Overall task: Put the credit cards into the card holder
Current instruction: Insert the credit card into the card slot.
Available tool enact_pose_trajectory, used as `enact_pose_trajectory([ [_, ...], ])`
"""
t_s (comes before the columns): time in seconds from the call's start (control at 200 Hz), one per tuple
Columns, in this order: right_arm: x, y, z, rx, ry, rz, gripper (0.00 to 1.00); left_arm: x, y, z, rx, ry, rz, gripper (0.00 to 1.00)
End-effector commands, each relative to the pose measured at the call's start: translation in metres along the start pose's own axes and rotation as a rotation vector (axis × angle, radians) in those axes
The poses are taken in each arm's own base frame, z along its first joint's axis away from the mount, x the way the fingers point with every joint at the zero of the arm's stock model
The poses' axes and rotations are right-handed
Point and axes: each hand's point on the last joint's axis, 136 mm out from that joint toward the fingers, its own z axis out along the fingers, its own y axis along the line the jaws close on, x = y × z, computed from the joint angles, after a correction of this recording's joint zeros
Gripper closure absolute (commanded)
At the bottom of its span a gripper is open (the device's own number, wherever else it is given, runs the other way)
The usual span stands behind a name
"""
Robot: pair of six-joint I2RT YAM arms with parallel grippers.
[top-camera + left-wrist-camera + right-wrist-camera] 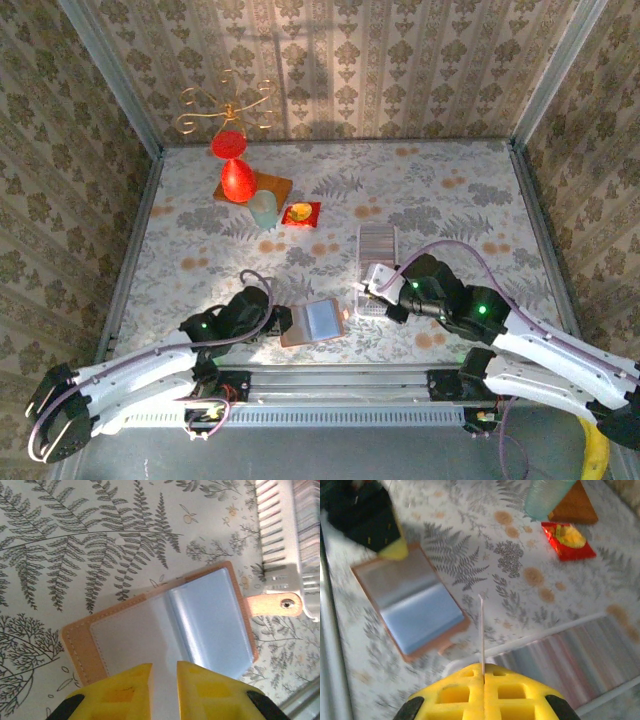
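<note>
End effector of the right arm (pixel 483 672) clamped on a credit card (pixel 481 630) held edge-on, above the clear ribbed tray (pixel 580 655), end effector of the left arm (pixel 164 672) narrowly parted over one edge of the card holder (pixel 200 615), spread open flat on the counter (pixel 75 540) beside the tray

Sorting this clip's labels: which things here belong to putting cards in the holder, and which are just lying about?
Job: card holder, lying open; credit card, pinched in the right hand; left hand at the holder's edge; clear ribbed tray.
Lying about: red vase, gold wire ornament, pale cup, wooden board, red packet.
</note>
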Motion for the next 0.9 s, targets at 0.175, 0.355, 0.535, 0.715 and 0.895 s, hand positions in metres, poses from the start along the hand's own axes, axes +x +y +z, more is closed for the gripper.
enact_pose_trajectory([
  [0.175,-0.022,0.002,0.007,-0.034,0.003,0.737,1.00,0.017,-0.008,-0.010,0.054,0.074,0.006,0.83],
  [0.355,-0.030,0.023,0.037,-0.122,0.012,0.929,1.00,0.032,0.006,-0.008,-0.001,0.123,0.013,0.89],
  [0.535,-0.024,0.042,0.071,-0.098,0.081,0.998,1.00,0.034,0.026,-0.008,-0.088,0.119,0.012,0.92],
  [0.715,-0.007,0.055,0.103,-0.084,0.126,1.085,1.00,0.038,0.031,-0.003,-0.100,0.124,0.003,0.97],
  [0.895,0.005,0.059,0.122,-0.037,0.137,1.130,1.00,0.041,0.041,-0.001,-0.144,0.128,0.010,0.97],
])
